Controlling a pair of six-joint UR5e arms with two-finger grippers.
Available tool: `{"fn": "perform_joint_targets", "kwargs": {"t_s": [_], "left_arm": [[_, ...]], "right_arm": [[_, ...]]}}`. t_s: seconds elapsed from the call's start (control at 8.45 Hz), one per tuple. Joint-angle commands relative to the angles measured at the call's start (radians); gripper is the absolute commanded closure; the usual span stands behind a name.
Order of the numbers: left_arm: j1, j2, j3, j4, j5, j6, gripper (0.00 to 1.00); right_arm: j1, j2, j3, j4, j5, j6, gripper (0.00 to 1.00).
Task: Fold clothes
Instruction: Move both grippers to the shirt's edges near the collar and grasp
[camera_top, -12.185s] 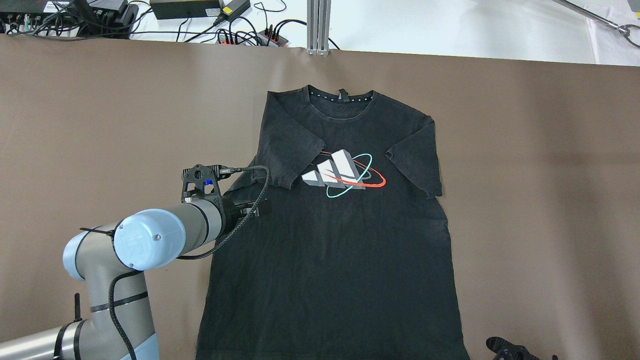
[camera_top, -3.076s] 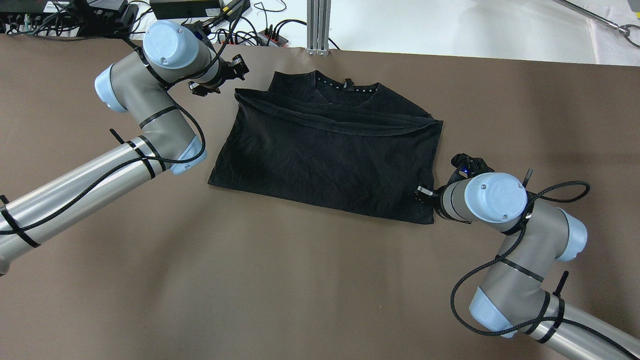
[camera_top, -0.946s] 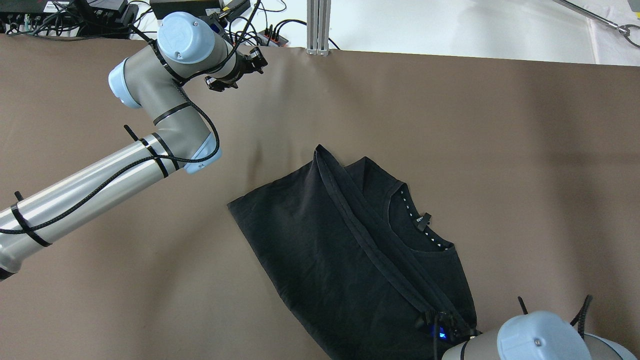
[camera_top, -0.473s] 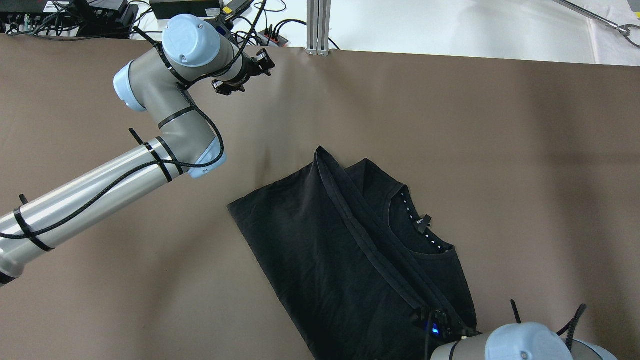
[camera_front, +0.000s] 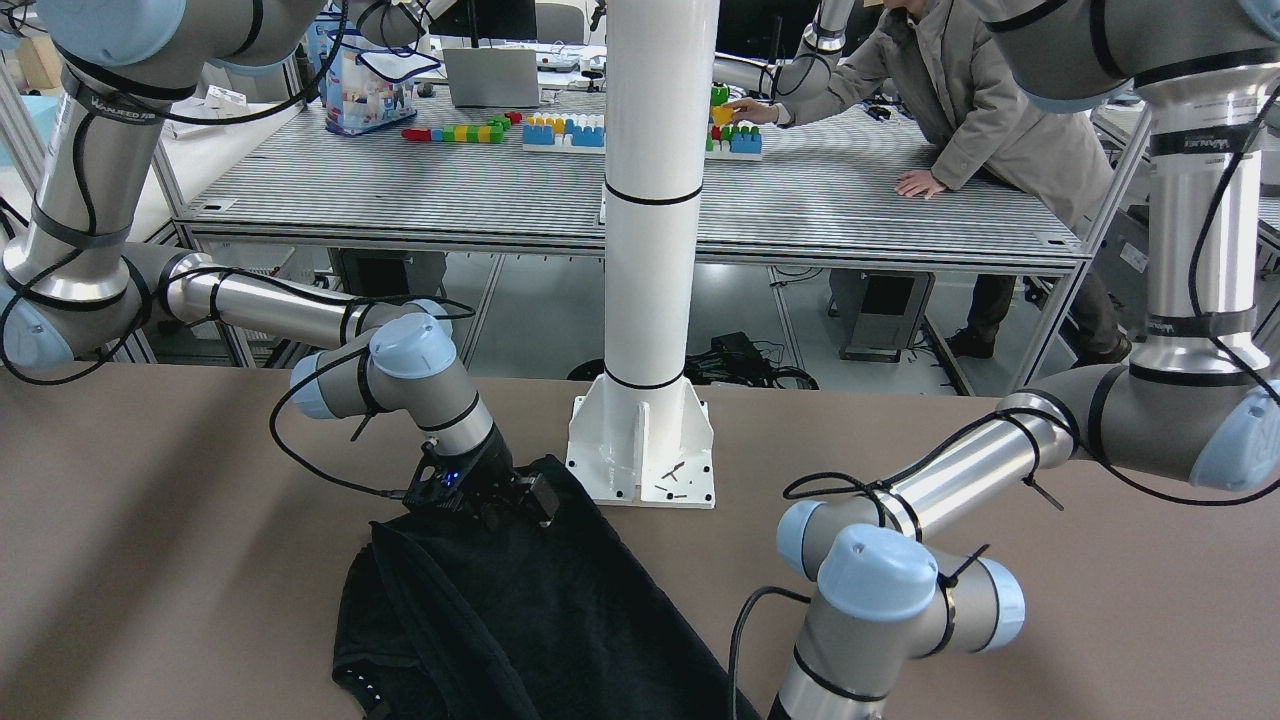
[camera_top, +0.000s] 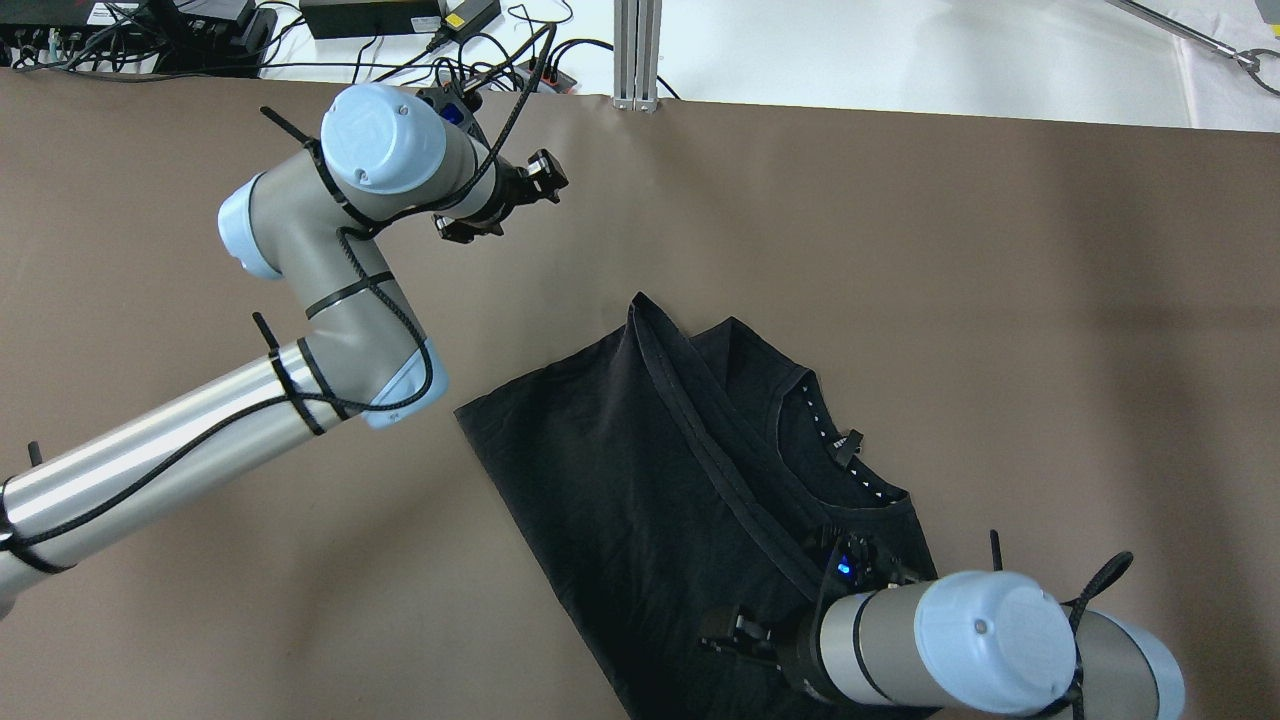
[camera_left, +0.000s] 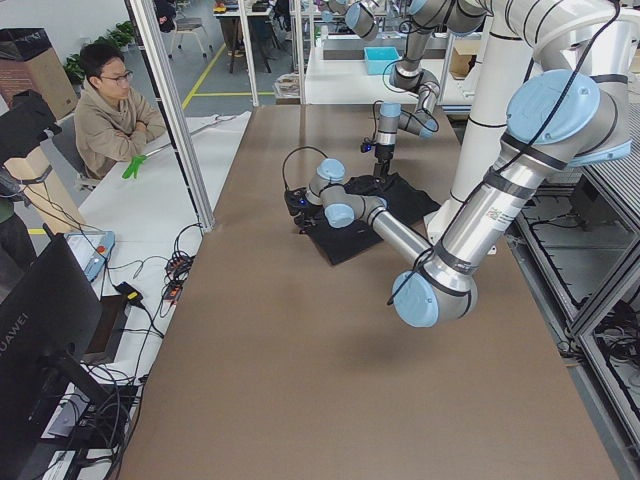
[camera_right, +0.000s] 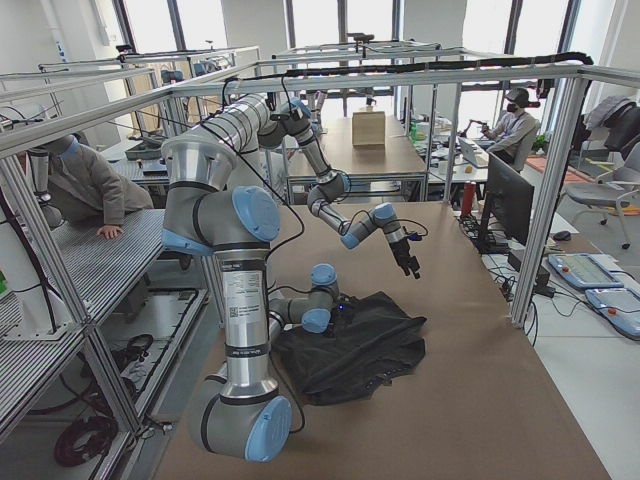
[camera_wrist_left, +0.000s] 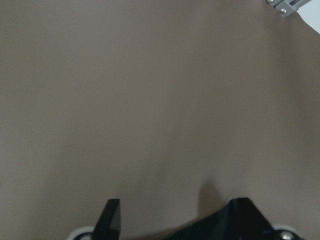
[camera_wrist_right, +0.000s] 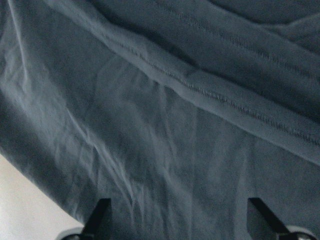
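1. Brown matte tabletop (camera_top: 1050, 300) is carrying one garment, and a white square base plate (camera_front: 640, 452) under a pole is standing at the robot's edge.
2. A black thin-fabric T-shirt (camera_top: 640, 480), folded in half, is lying flat in the near-right part of the table, one corner just beside the base plate.
3. Its long axis is running diagonally, from a far corner near the table's middle toward the near right. The hemmed edge is following that line, and the dotted neckline is facing far-right.
4. The right gripper (camera_top: 725, 633) is hovering over the shirt's near end, jaws spread wide with nothing between them. Whether it is touching the fabric cannot be told.
5. The left gripper (camera_top: 505, 205) is hanging over bare table at the far left, well apart from the shirt, jaws wide and empty.
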Motion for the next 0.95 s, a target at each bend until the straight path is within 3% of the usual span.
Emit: {"fn": "perform_joint_targets", "kwargs": {"t_s": [0.0, 0.24, 0.47, 0.83], "left_arm": [[0.132, 0.142, -0.124, 0.006, 0.086, -0.074, 0.16], [0.173, 0.168, -0.123, 0.003, 0.116, -0.095, 0.16], [0.174, 0.197, -0.115, -0.003, 0.114, -0.095, 0.16], [0.176, 0.197, -0.088, -0.004, 0.113, -0.094, 0.29]], "right_arm": [[0.120, 0.037, -0.046, 0.023, -0.005, 0.007, 0.05], [0.145, 0.038, -0.101, 0.102, -0.014, 0.001, 0.05], [0.147, 0.040, -0.158, 0.197, -0.135, 0.012, 0.05], [0.185, 0.049, -0.216, 0.197, -0.149, -0.025, 0.05]]}}
